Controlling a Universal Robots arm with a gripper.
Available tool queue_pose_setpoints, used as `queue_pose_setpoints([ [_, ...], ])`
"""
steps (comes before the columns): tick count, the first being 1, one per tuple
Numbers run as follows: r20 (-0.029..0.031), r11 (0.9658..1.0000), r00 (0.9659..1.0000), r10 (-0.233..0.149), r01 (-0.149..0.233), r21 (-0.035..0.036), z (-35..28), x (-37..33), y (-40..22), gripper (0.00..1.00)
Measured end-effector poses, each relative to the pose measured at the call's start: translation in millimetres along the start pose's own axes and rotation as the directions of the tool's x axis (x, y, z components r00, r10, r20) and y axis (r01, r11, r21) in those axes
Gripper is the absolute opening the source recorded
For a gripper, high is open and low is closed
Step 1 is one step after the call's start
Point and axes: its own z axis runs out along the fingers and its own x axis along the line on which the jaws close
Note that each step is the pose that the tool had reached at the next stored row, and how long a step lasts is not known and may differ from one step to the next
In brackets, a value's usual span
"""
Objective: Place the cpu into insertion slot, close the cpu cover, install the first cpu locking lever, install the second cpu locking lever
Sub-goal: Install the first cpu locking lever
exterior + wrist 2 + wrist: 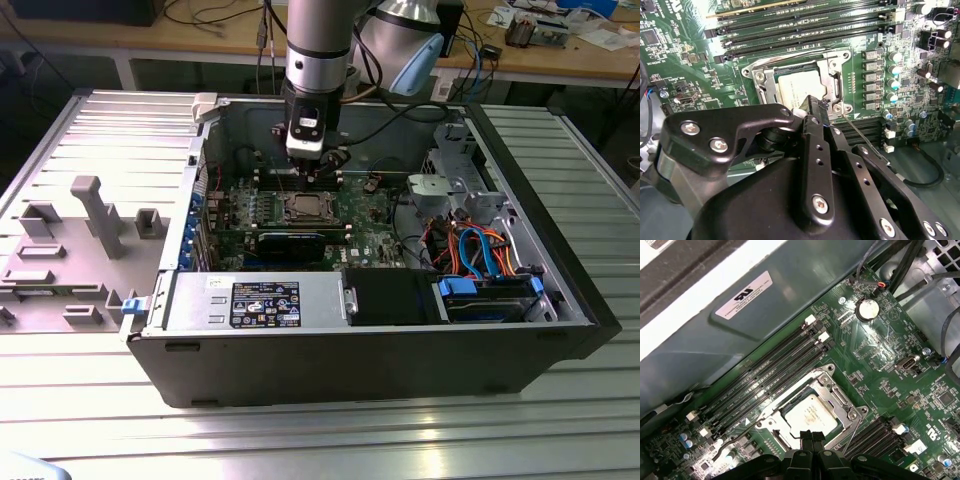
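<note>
The cpu (799,84) (809,413) lies flat in the insertion slot (305,207), its silver-grey top showing. The cpu cover (834,82) (836,396), a silvery frame, lies down around it. A thin metal locking lever (862,137) (852,429) juts out at an angle from one corner of the socket. My gripper (812,104) (810,436) (305,172) hovers just above the socket's edge by that corner, with its black fingers (816,115) pressed together and nothing between them.
The green motherboard (370,235) sits inside an open computer case (400,350). Long black memory slots (765,375) run beside the socket. A long black card (292,243) lies below the socket in the exterior view, and cables (480,250) and a drive bay (485,295) fill the view's right. A grey fixture (90,215) stands outside the case.
</note>
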Motion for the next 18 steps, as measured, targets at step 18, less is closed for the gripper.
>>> queue_pose_setpoints([
  [18,0.001,0.9993,0.9992,-0.039,0.039,0.0003,0.0,0.0,0.0,0.11],
])
